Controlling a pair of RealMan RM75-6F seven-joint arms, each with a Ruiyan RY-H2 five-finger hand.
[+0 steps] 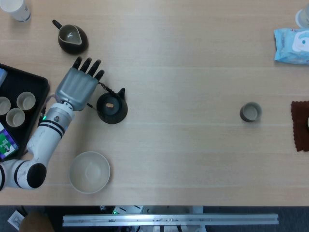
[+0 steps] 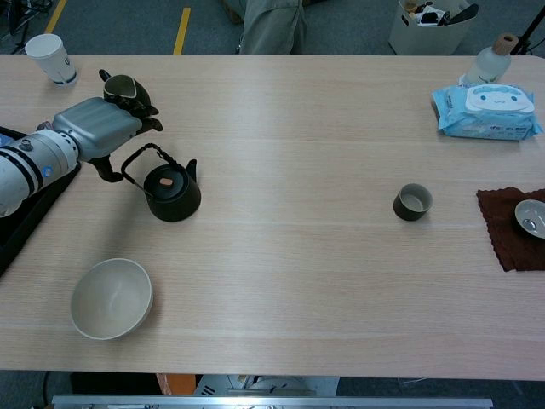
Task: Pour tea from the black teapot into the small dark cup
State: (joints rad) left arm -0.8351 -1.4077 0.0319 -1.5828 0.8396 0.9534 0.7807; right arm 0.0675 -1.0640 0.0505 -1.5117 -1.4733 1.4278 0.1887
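Hovering left hand (image 1: pixel 76 87), fingers spread and empty, black teapot (image 1: pixel 111 108) just beside

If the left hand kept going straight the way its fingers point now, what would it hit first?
Probably the table top just ahead. In the head view the left hand points up and slightly right, passing right of the dark pitcher onto bare table. The fingertips are low.

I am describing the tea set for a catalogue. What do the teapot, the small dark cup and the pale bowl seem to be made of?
Teapot: matte black with a thin wire hoop handle, probably cast iron or dark ceramic.
Cup: dark outside, paler inside, looks like glazed ceramic.
Bowl: cream with a soft sheen, likely ceramic, though plastic cannot be excluded.
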